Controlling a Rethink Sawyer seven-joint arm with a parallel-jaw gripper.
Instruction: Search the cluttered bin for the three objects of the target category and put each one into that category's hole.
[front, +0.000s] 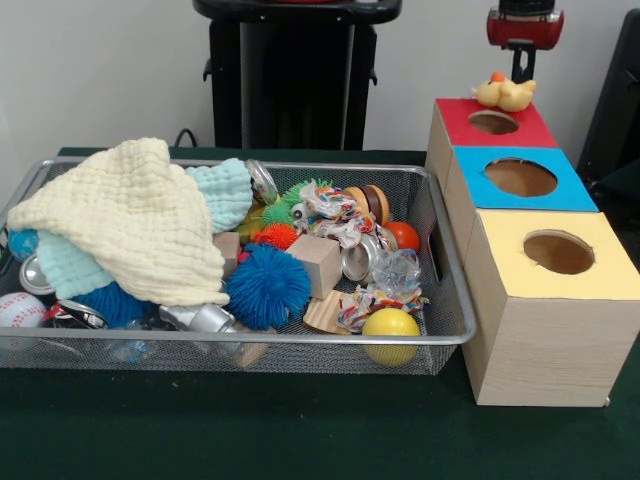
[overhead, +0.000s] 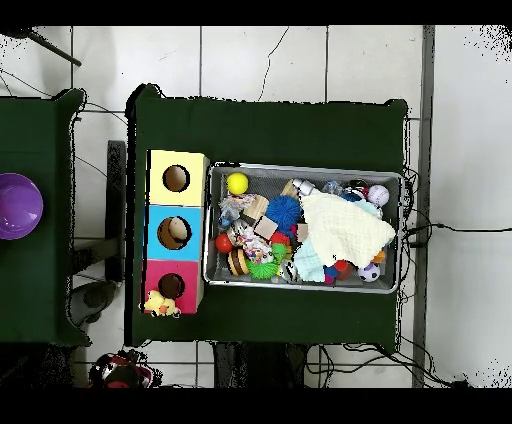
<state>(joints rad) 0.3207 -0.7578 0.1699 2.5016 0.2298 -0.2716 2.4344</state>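
A yellow rubber duck (front: 505, 93) (overhead: 158, 302) sits on top of the red box, at the far rim of its hole (front: 493, 122). My gripper (front: 523, 62) (overhead: 120, 370) hangs behind and above the duck, apart from it, with nothing seen in it. The wire bin (front: 300, 340) (overhead: 305, 168) holds a jumble. In it are a yellow ball (front: 390, 328), a blue spiky ball (front: 267, 285), a wooden block (front: 318, 262), an orange ball (front: 403, 235), a rope toy (front: 335, 210), a metal can (front: 357, 258) and a baseball (front: 20, 310). A pale yellow cloth (front: 130, 215) covers the bin's left half and hides what lies under it.
Three wooden boxes stand in a row beside the bin, each with a round hole: red, blue (front: 520, 178) (overhead: 173, 232) and yellow (front: 558, 252) (overhead: 176, 178). A light blue cloth (front: 225, 190) lies under the yellow one. A purple bowl (overhead: 18, 205) sits on a separate side table.
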